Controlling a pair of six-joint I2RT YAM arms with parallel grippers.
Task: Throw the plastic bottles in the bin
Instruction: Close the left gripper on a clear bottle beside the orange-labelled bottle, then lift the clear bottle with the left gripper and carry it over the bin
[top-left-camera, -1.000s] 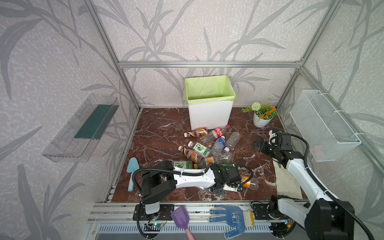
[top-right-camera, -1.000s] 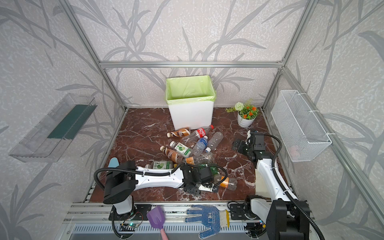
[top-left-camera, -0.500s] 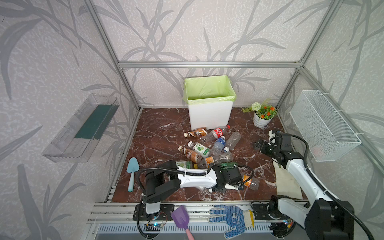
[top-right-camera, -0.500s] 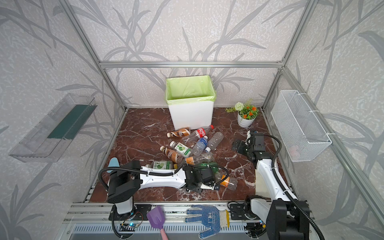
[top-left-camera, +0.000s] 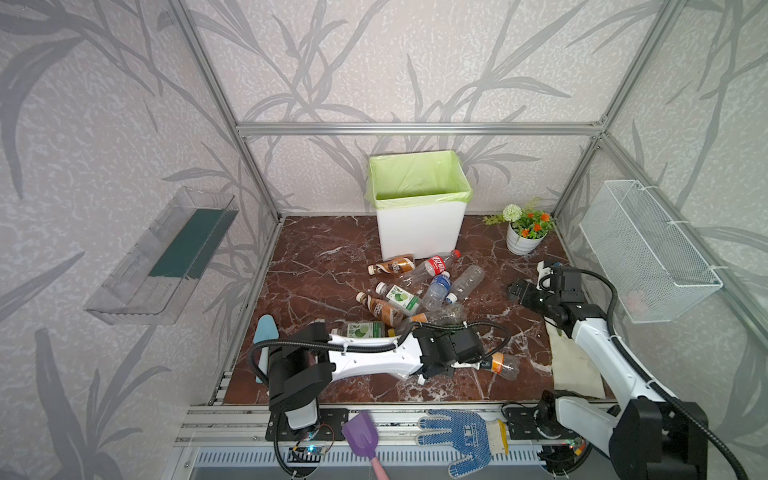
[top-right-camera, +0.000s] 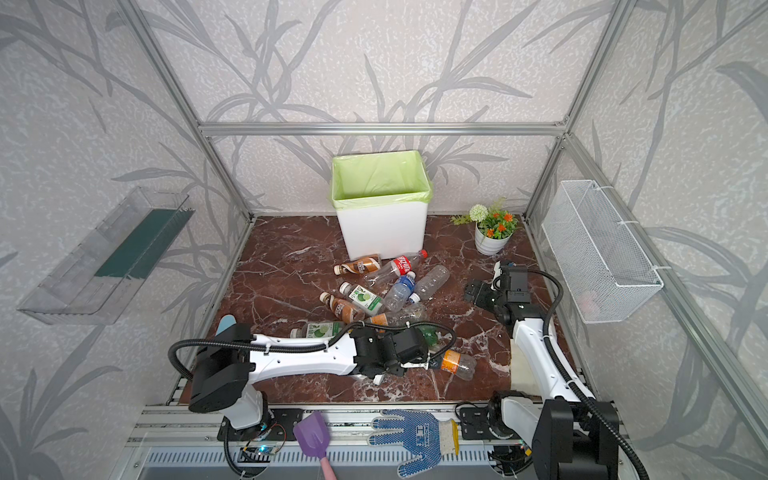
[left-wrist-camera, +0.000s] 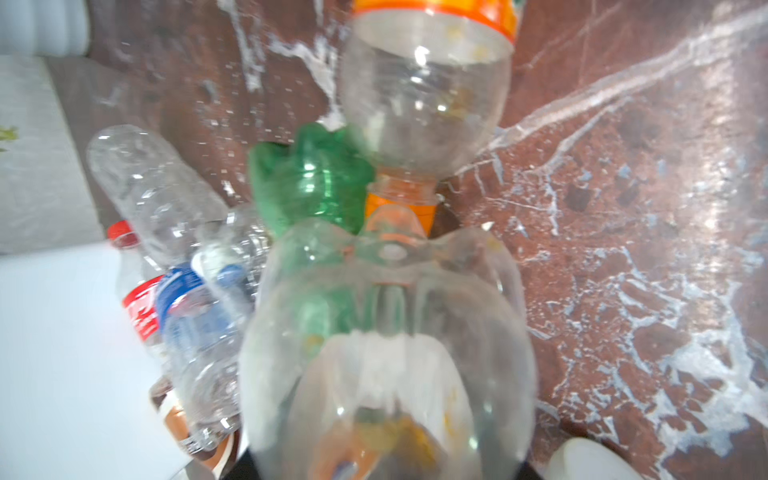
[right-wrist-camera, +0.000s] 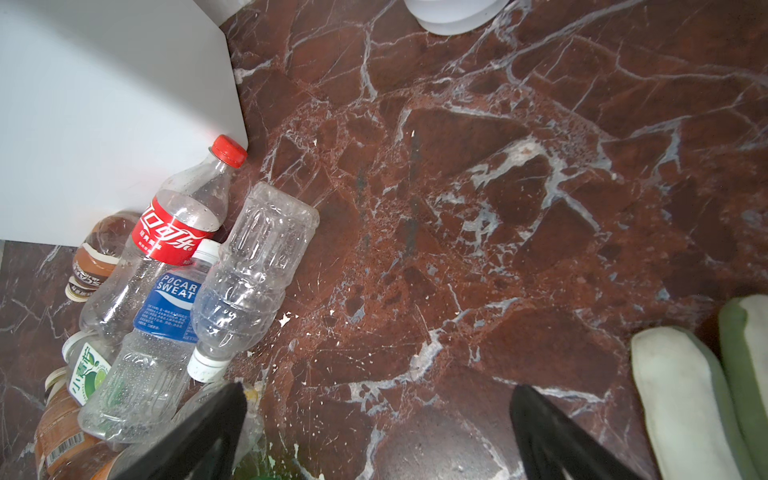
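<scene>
Clear, brown and green plastic bottles (top-left-camera: 436, 289) lay heaped on the red-brown marble floor (top-left-camera: 316, 266) just before the white, green-lined bin (top-left-camera: 419, 232), left gripper (top-left-camera: 469, 365) was clamped on a clear bottle (left-wrist-camera: 386, 353) at the near edge — right gripper (top-left-camera: 519, 291) stood with jaws apart, grey leaf-patterned walls (top-left-camera: 415, 62) around.

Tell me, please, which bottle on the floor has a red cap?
The clear cola bottle with the red label, by a corner of the bin; no other cap is red.

"POCAR SWEAT" on blue-label bottle (right-wrist-camera: 170, 309)
</scene>
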